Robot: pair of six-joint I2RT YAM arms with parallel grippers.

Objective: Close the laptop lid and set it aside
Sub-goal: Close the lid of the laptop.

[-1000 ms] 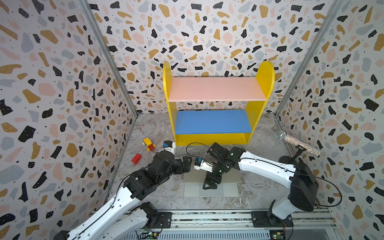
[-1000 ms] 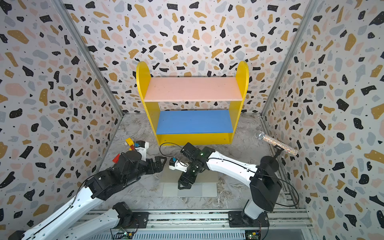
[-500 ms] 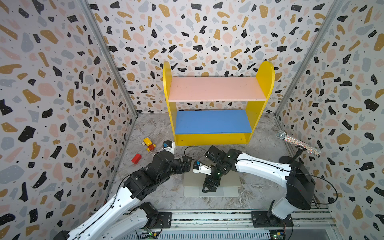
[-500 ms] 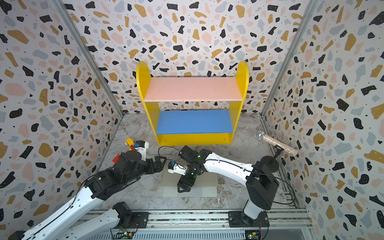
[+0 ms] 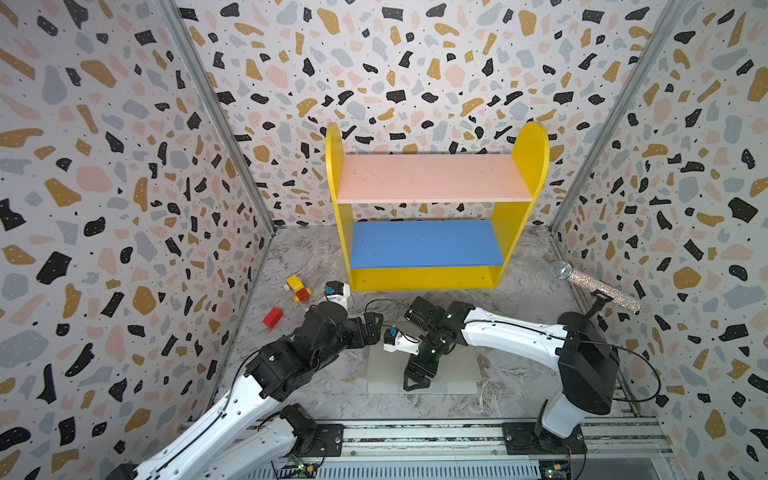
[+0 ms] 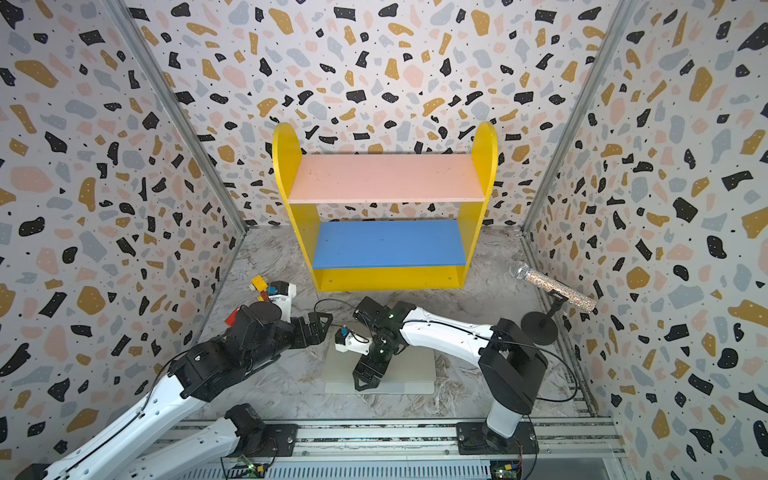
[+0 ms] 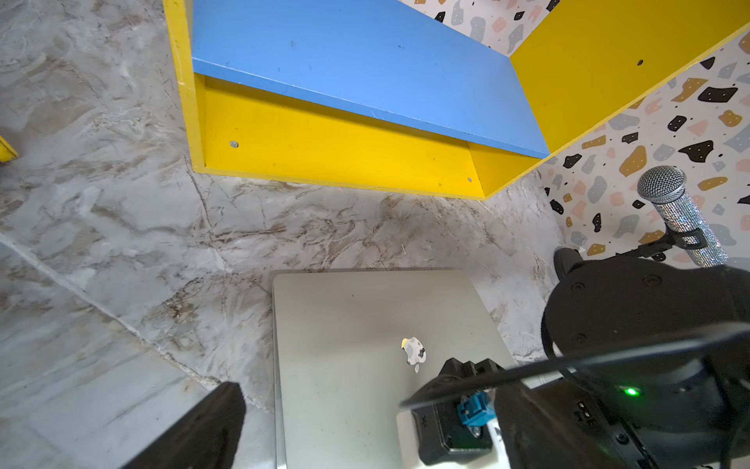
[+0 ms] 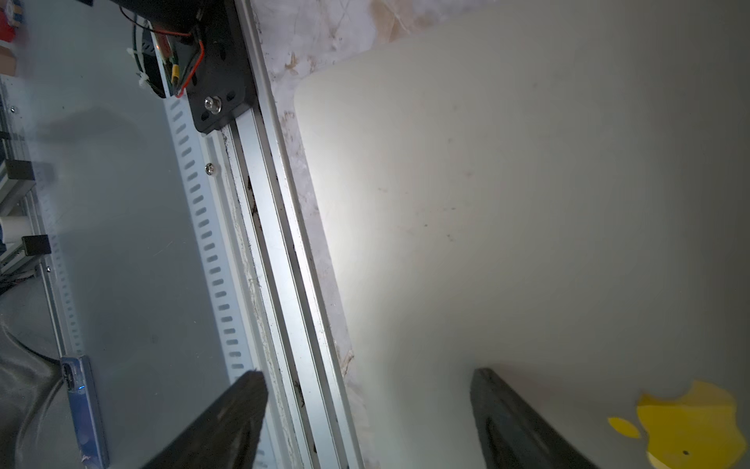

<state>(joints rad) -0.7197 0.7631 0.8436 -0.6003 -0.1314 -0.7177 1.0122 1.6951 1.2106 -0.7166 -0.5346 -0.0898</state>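
The laptop (image 5: 461, 370) lies flat on the bench (image 5: 307, 257), at 6 o'clock from the shelf (image 5: 428, 245) and near the rail (image 5: 415, 434). Its lid (image 7: 345, 325) is still partly open, silver side up, with the logo (image 7: 414, 351) showing. The right fingers (image 5: 415, 380) hang over the lid toward its 6 o'clock edge, spread wide and pinching nothing. In the right wrist view one finger (image 8: 515, 422) shows against the lid, the other against the rail. Whether they touch the lid I cannot tell. The left fingers (image 5: 372, 328) sit just off the laptop's 10 o'clock corner, spread and empty. A microphone (image 5: 594, 286) stands at 2 o'clock, and blocks (image 5: 297, 289) lie at 10 o'clock.
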